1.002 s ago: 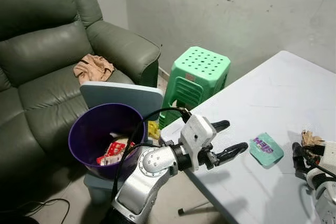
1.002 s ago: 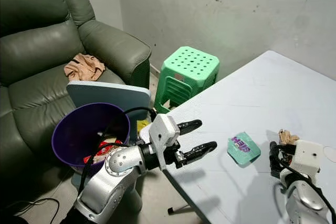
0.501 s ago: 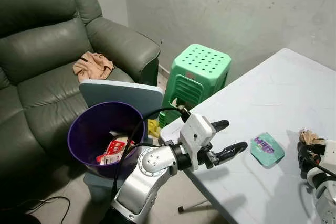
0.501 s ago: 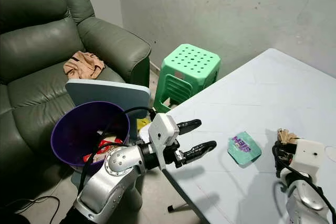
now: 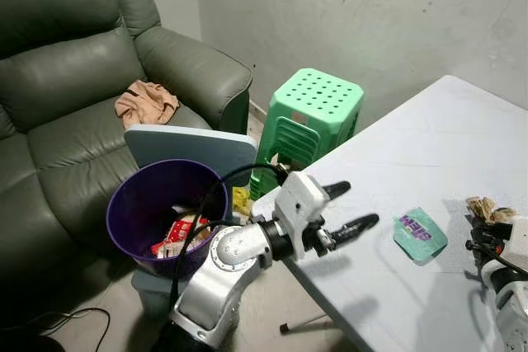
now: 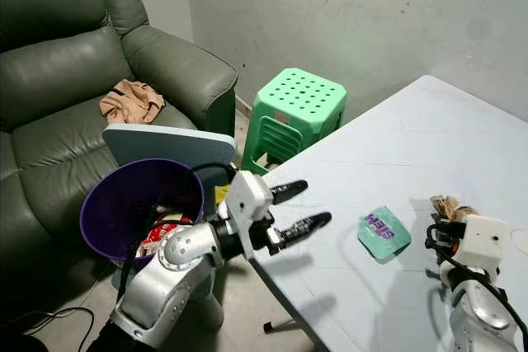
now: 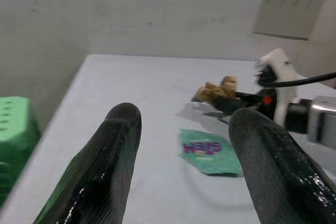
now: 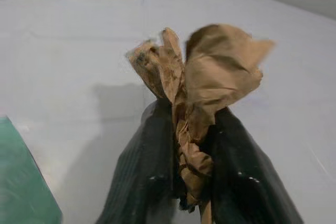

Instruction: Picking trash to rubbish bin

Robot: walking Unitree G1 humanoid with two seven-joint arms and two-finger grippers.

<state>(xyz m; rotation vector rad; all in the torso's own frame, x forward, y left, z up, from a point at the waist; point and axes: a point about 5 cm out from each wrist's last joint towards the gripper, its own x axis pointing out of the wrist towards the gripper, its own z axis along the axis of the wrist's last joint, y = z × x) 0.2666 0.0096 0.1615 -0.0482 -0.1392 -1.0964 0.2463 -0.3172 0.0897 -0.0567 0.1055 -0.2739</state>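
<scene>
A purple rubbish bin (image 5: 144, 204) with wrappers inside stands on a grey-blue chair left of the white table (image 5: 429, 138). My left gripper (image 5: 345, 208) hovers open over the table's near-left edge, pointing toward a green wrapper (image 5: 418, 234) lying flat on the table. At the right edge my right gripper (image 8: 191, 174) is shut on a crumpled brown paper (image 8: 202, 82), held just above the tabletop. The same brown paper (image 6: 450, 206) sticks up from that gripper in the right eye view.
A green plastic stool (image 5: 313, 117) stands between the table and a dark green sofa (image 5: 66, 72), which has a tan cloth (image 5: 147, 105) on its seat. The chair's grey-blue back is behind the bin. A cable (image 5: 58, 319) lies on the floor.
My right gripper has lifted the brown paper slightly off the table. My left gripper has shifted a little to the left, still open.
</scene>
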